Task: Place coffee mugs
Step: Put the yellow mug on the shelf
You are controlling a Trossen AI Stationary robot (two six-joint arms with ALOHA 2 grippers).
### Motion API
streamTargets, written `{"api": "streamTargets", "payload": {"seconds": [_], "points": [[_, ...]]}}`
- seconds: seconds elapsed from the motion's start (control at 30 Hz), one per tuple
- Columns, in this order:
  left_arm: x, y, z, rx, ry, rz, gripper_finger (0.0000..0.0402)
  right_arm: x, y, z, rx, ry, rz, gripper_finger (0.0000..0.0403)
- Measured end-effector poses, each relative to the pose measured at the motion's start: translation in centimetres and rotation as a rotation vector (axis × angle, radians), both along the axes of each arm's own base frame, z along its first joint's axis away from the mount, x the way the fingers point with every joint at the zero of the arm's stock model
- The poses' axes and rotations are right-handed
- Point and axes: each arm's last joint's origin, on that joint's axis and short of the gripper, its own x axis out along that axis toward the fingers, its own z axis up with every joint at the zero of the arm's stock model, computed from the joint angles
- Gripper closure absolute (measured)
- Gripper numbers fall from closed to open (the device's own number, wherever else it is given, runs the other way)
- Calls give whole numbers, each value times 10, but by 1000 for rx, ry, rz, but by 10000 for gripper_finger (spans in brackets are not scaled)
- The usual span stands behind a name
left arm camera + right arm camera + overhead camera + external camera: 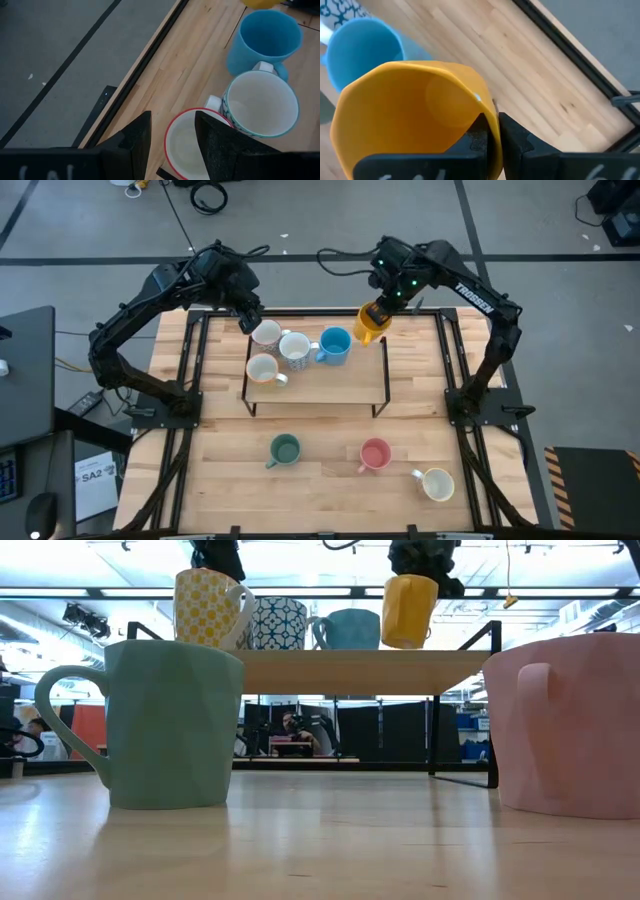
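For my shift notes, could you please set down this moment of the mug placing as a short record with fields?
Raised shelf: holds four mugs: red-rimmed mug, patterned mug, blue mug, cream mug
Right claw: shut on the rim of the yellow mug, held above the shelf's far right part, beside the blue mug
Left claw: fingers part open above the red-rimmed mug's rim
Lower table: green mug, pink mug, white mug, not yet shelved
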Motion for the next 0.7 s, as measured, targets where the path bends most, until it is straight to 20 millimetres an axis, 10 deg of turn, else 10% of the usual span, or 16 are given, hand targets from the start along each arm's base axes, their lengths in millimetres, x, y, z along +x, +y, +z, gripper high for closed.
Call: {"api": "streamTargets", "payload": {"seconds": [0.7], "points": [[0, 0, 0, 1, 1, -1, 244, 20, 17, -40, 79, 119, -49, 372]]}}
